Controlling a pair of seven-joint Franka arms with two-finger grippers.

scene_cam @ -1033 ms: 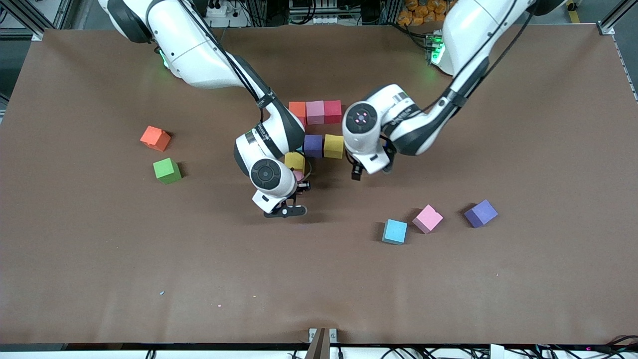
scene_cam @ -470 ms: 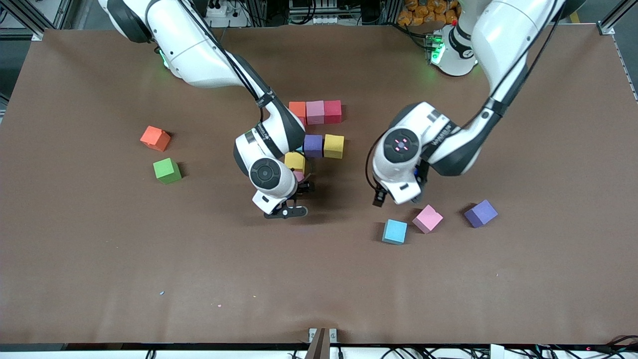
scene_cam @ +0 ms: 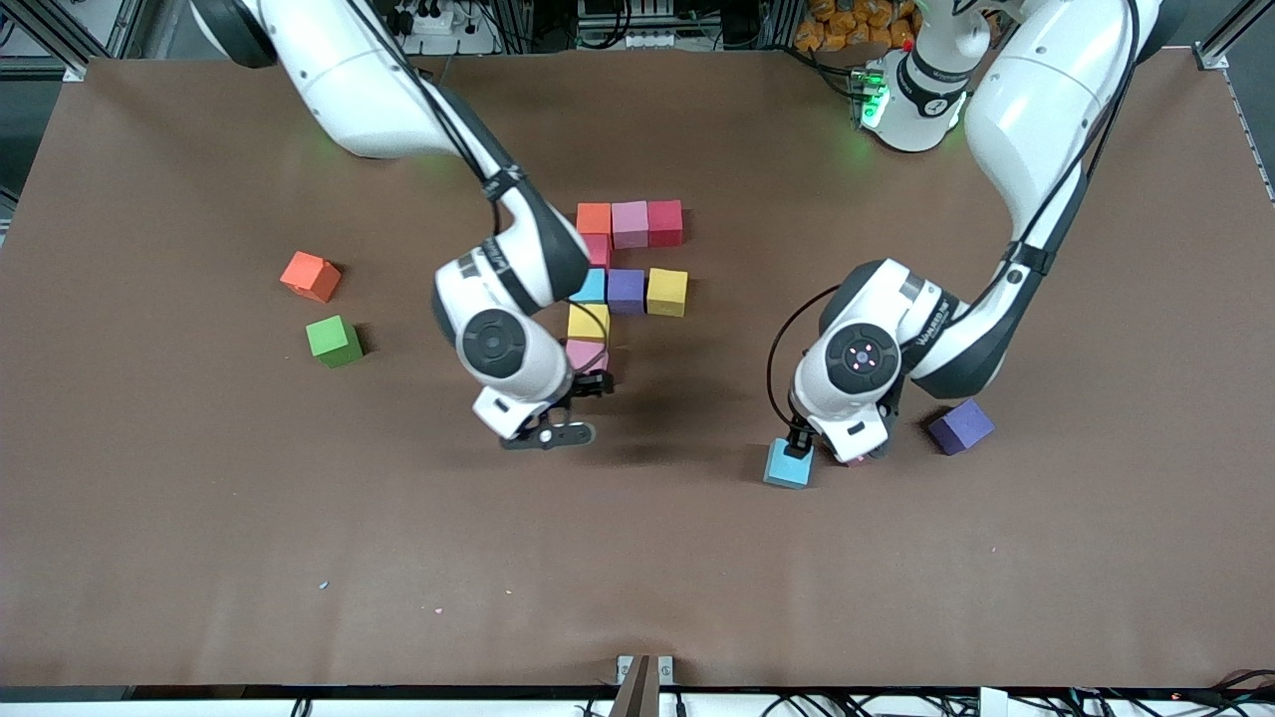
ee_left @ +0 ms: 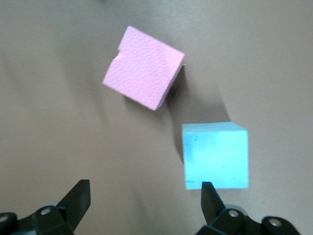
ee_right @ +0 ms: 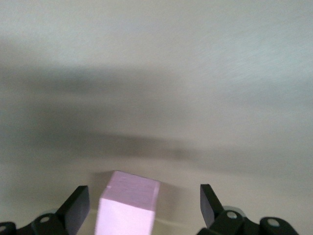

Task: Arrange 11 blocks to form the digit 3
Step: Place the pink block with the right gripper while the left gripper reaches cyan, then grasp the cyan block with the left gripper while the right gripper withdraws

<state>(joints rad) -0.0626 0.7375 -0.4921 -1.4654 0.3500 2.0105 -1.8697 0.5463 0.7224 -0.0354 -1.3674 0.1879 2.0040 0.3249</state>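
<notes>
Front view, read as a dial with twelve at the robots' bases, gives us the unfinished digit 3 [scene_cam: 626, 289] just toward twelve from the middle of the table [scene_cam: 199, 558]. Its top bar is an orange cube [scene_cam: 595, 218], a pink cube [scene_cam: 630, 223] and a red cube [scene_cam: 665, 221], touching in a row. At six o'clock of the orange cube we see a second red cube [scene_cam: 599, 251], partly hidden by the right arm. Below it run a light blue cube [scene_cam: 590, 288], a purple cube [scene_cam: 626, 290] and a yellow cube [scene_cam: 666, 291]. At six o'clock of the light blue cube sit a second yellow cube [scene_cam: 588, 321] and then the last pink cube [scene_cam: 586, 354].

We find the right gripper [scene_cam: 576, 408] [ee_right: 144, 196] above that last pink cube [ee_right: 128, 208], its pincer spread, the cube seen between the fingers and closer to one.

Toward four o'clock, the left gripper [scene_cam: 825, 448] [ee_left: 144, 193] hangs with its pincer spread and holding nothing, over a loose blue cube [scene_cam: 789, 464] [ee_left: 215, 154] and a loose pink cube [ee_left: 143, 67]; a loose purple cube [scene_cam: 961, 426] lies near.

Toward nine o'clock we see a loose orange cube [scene_cam: 310, 276] and a green cube [scene_cam: 334, 341].
</notes>
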